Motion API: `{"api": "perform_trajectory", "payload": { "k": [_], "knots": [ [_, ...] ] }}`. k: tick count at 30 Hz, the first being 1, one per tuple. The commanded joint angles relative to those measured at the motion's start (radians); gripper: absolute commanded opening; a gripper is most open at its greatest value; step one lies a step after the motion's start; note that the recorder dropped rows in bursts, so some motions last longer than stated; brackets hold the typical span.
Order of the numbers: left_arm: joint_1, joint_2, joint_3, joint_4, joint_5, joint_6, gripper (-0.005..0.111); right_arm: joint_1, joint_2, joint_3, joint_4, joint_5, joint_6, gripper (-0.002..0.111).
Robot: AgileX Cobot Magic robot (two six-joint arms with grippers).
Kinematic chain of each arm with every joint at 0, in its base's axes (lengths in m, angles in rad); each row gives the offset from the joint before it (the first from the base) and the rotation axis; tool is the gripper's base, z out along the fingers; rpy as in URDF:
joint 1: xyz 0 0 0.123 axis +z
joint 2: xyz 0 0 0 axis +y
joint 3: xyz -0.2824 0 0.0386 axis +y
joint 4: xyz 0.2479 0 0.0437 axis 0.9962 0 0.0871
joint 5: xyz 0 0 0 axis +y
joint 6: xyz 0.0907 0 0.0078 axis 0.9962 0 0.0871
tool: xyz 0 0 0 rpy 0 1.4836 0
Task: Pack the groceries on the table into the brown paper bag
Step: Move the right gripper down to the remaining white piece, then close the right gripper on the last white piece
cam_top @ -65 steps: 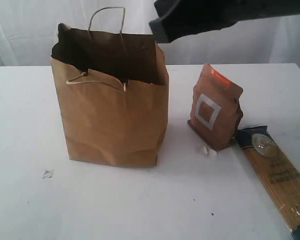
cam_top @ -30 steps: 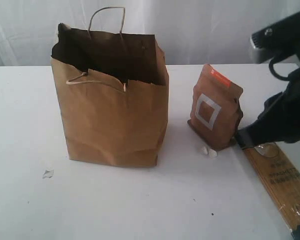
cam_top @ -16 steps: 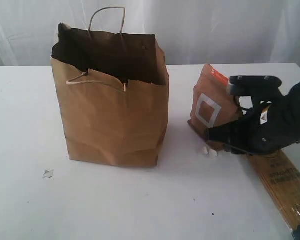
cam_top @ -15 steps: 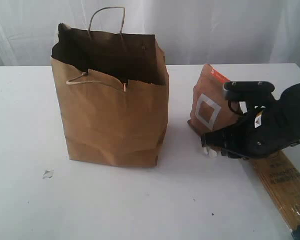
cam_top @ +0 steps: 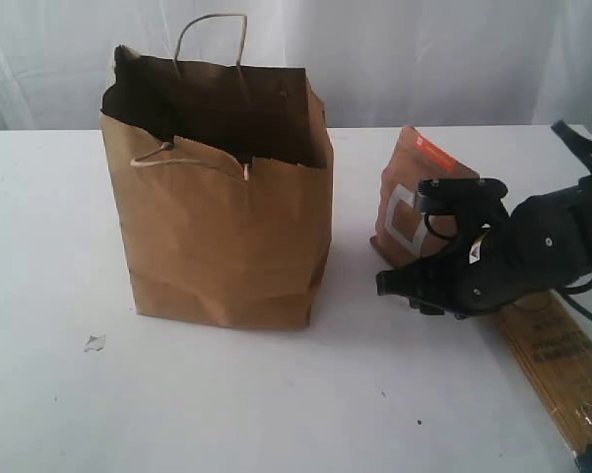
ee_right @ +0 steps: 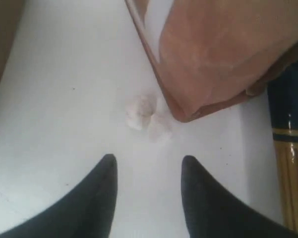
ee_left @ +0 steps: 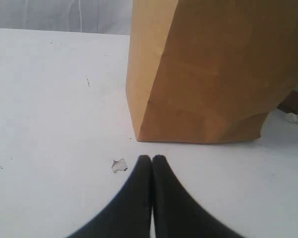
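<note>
Front overview, wrist close-ups, shared table

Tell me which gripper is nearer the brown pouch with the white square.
Right. The right gripper is open, low at the base of the pouch; the left gripper, shut, is in front of the paper bag.

Bag upright on table, left side. Pouch stands right of bag, apart. Spaghetti pack flat, right of pouch, nearer front.
</note>
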Motion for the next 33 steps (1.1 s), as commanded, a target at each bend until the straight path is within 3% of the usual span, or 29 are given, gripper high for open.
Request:
{"api": "perform_trajectory", "payload": {
  "k": [1, 29, 33],
  "knots": [
    [0.000, -0.005, 0.003, -0.007, -0.003, 0.000, 0.000, -0.007, 0.047, -0.029, 0.002, -0.028, -0.013, 0.040],
    [0.000, -0.005, 0.003, -0.007, -0.003, 0.000, 0.000, -0.029, 0.156, -0.066, -0.012, -0.093, -0.054, 0.039],
    [0.000, -0.005, 0.003, -0.007, -0.003, 0.000, 0.000, -0.036, 0.156, -0.066, -0.027, -0.081, -0.054, 0.030]
  ]
}}
